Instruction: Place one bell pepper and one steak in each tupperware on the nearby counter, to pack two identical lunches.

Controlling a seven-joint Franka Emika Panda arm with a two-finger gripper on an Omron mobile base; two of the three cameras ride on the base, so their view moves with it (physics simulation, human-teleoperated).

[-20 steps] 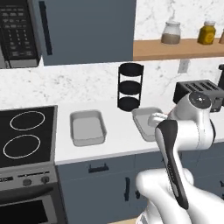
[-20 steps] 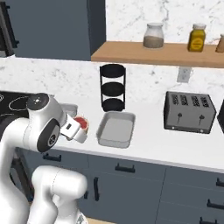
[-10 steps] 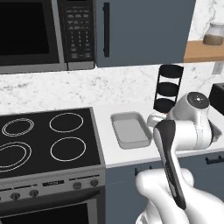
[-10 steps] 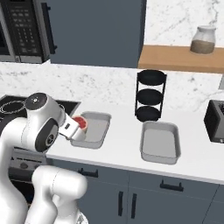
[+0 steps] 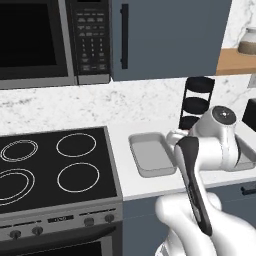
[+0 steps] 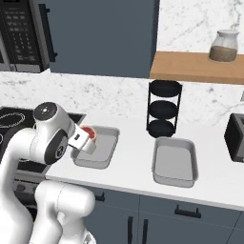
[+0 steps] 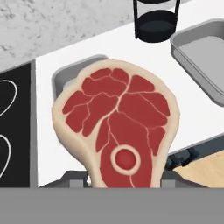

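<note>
Hand view puts the steak point(image 7: 118, 131) closest of all: a raw red cut with a pale fat rim and a round bone, standing up from the bottom edge where the gripper point(image 6: 85, 138) holds it, the jaws partly closed on its lower end and visible on either side of the meat. In the right base view the same steak shows as a small red patch at the hand, hanging over the near left part of the left tupperware point(image 6: 107, 147), a shallow grey tray on the white counter point(image 6: 209, 183). The hold appears to be only on the narrow bottom of a broad, floppy slab, so my worry is that it could swing or slip out before it is properly centred, landing across the tray's rim or on the stove point(image 5: 55, 165) just beside it. A release from this height might also leave it draped over the wall. Farther along, the right tupperware point(image 6: 175, 161) sits apart from the first and looks bare inside, and behind both stands a black tiered rack point(image 6: 162, 107) that a wide swing could clip. No bell pepper is visible to me.
</note>
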